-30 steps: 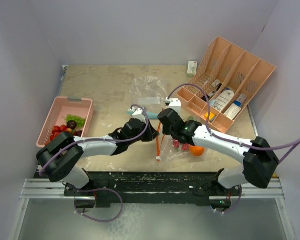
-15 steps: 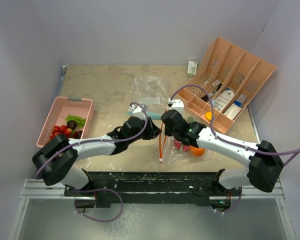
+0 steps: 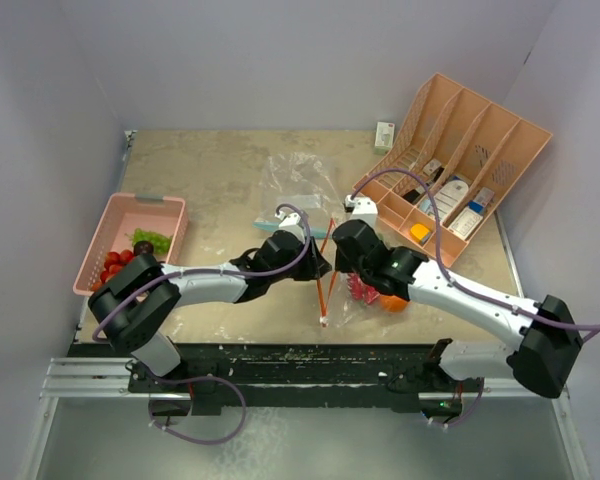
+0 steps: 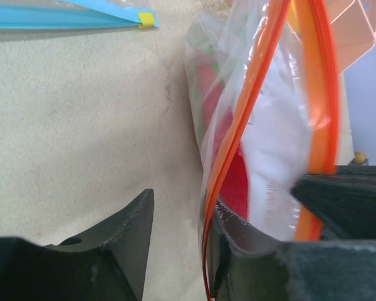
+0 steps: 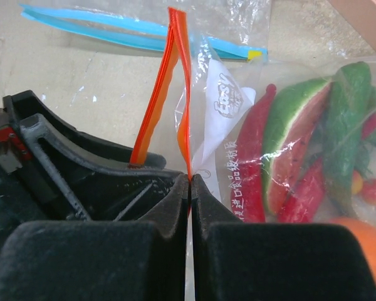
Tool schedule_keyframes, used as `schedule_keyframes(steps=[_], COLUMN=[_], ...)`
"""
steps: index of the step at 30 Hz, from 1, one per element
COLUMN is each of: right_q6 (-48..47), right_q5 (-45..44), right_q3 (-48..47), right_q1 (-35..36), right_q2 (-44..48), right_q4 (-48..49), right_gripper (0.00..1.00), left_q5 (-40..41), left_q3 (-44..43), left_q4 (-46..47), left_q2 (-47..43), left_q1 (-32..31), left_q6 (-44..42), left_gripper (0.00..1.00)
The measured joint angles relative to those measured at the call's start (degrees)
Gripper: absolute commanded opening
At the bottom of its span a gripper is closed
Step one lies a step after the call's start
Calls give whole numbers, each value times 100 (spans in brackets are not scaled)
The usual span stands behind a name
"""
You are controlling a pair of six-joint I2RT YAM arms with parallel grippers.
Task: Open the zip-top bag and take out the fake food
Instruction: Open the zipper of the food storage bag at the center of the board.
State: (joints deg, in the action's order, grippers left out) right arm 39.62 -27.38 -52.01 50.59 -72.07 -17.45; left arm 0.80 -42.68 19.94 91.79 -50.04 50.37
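Observation:
The zip-top bag [image 3: 323,292] lies at the table's front middle, its orange zip lips [image 5: 175,56] spread apart and standing up. Through its clear side I see the fake food [image 3: 377,293]: a watermelon slice [image 5: 294,138], a red chili [image 5: 254,160], green pieces and an orange [image 5: 357,251]. My right gripper [image 5: 190,179] is shut on one orange lip. My left gripper [image 4: 182,219] is open beside the bag; the other orange lip [image 4: 238,125] runs along the inner face of its right finger [image 4: 250,241]. The two grippers sit close together over the zip in the top view.
A second clear bag with a blue zip [image 3: 292,216] lies just behind. A pink basket [image 3: 140,200] at the left holds tomatoes, plums and a green leaf. A peach organizer [image 3: 460,170] with white bottles stands at the back right, with a small white box [image 3: 384,133] beside it.
My left gripper's jaws have widened and let the orange lip slip loose. Both arms have shifted a little to the right, carrying the zip with them.

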Motion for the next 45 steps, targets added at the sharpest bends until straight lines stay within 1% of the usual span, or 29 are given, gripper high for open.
schedule_keyframes(steps=[3,5,7,10,11,12,16,18,20,22,23,25,28,30,33,35,37,40,45], right_q6=[11,26,37,57,68,79,87,81,83,87,87,92,94,90,87,87,87,90,92], right_q5=[-24,-83,-184,-315,-339,-365,-424,-428,-435,-448,-446,-442,-420,-417,-420,-417,-417,-415,-417], right_q3=[7,9,9,9,9,9,9,9,9,9,9,9,87,133,155,155,155,155,155], right_q1=[-2,0,-2,0,0,0,0,0,0,0,0,2,0,0,0,0,0,0,0], right_q2=[254,466,656,809,828,833,820,748,579,365,240,120,166,240,286,284,284,286,337], right_q4=[-52,-76,-116,-201,-232,-258,-289,-254,-225,-205,-201,-201,-146,-120,-96,-85,-76,-72,-74], right_gripper=[0,0,0,0,0,0,0,0,0,0,0,0,0,0,0,0,0,0,0], left_q5=[116,216,284,378,411,442,568,603,610,647,678,791,1021,1054,938,726,531,295,-111], left_q3=[11,33,39,39,39,39,39,50,127,168,168,168,166,166,166,166,166,153,-24], left_q4=[2,0,-35,-103,-140,-175,-337,-426,-564,-927,-1141,-1547,-2170,-2402,-2492,-2391,-2258,-1996,-1523], left_q2=[0,0,0,0,0,2,2,-11,-129,-448,-667,-1211,-2173,-2660,-3073,-3101,-2946,-2481,-1440], left_q1=[-13,-15,-24,-24,-24,-24,-24,-24,-24,-24,-26,-31,-35,-35,-35,-37,-42,-63,-101], left_q6=[9,20,26,63,66,72,98,96,79,-2,-48,-157,-267,-304,-278,-208,-142,-122,-13], left_gripper=[16,10,7,7,9,15,52,64,66,66,65,58,50,39,19,10,7,6,6])
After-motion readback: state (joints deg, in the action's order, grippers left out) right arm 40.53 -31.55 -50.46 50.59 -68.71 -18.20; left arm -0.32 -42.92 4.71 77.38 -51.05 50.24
